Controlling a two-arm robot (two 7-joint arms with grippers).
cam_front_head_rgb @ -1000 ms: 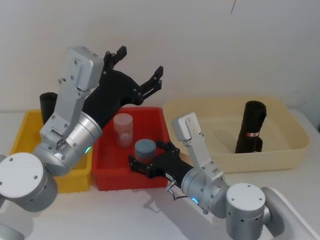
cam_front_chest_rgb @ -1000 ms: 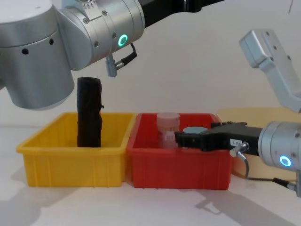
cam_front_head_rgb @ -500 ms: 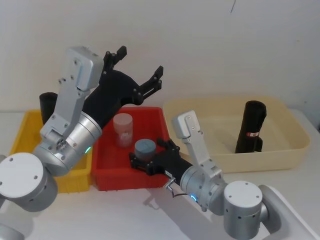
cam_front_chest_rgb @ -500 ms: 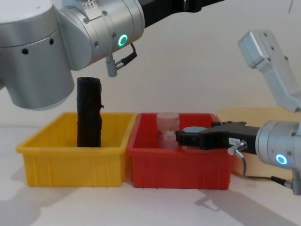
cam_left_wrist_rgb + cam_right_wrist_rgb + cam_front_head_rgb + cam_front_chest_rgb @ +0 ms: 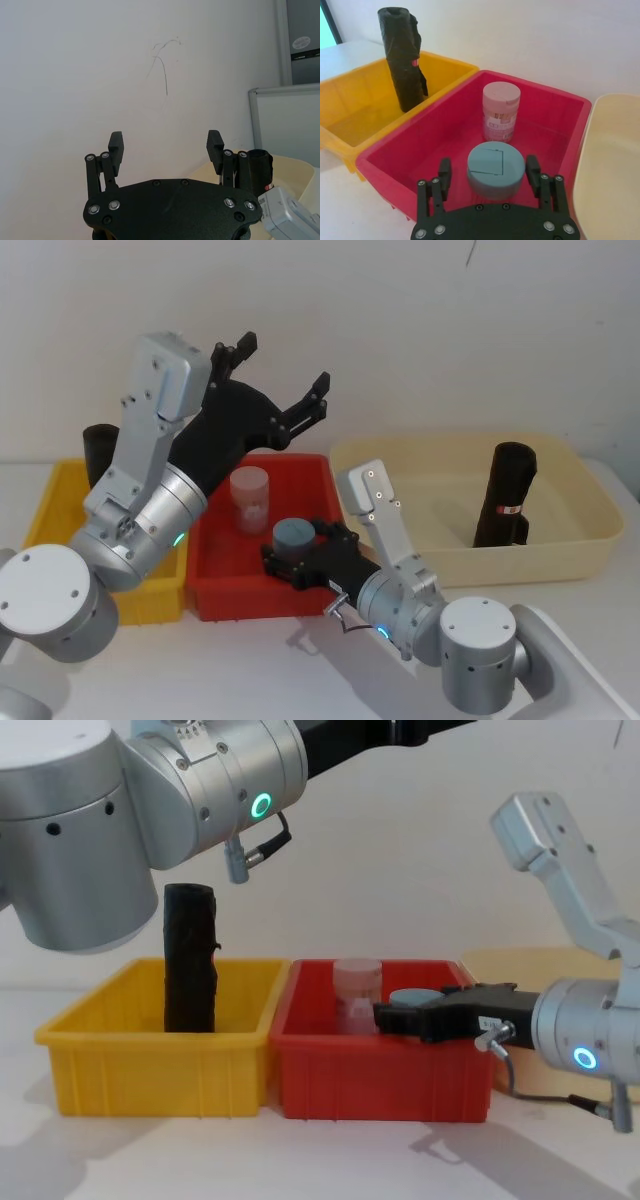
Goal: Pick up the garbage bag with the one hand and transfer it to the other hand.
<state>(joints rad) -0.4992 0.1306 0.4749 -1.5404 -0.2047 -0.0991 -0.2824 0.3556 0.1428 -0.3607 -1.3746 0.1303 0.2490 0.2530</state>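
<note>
Right gripper: the other hand (image 5: 298,562) hangs low over the red bin (image 5: 215,592), its fingers spread apart on either side of a grey-blue capped jar (image 5: 496,169) without touching it.
Left gripper: the one hand (image 5: 277,372) is raised high above the bins, its two prongs wide apart and holding nothing.
Garbage bag: the garbage bag (image 5: 503,496) stands upright in the cream tub (image 5: 580,536), well apart from both grippers, its label band facing forward.
Other roll: a black roll (image 5: 190,960) stands in the yellow bin (image 5: 150,1070), nearer the left arm.
Red bin: a clear pink-lidded jar (image 5: 500,112) stands just behind the grey-blue one.
Risk, wrong object: I judge the right gripper could close on the jar it straddles.
Risk, mix-up: the left arm could take the nearer yellow-bin roll for the bag.
Risk, tipping: the tall bag may topple if nudged off-centre.
</note>
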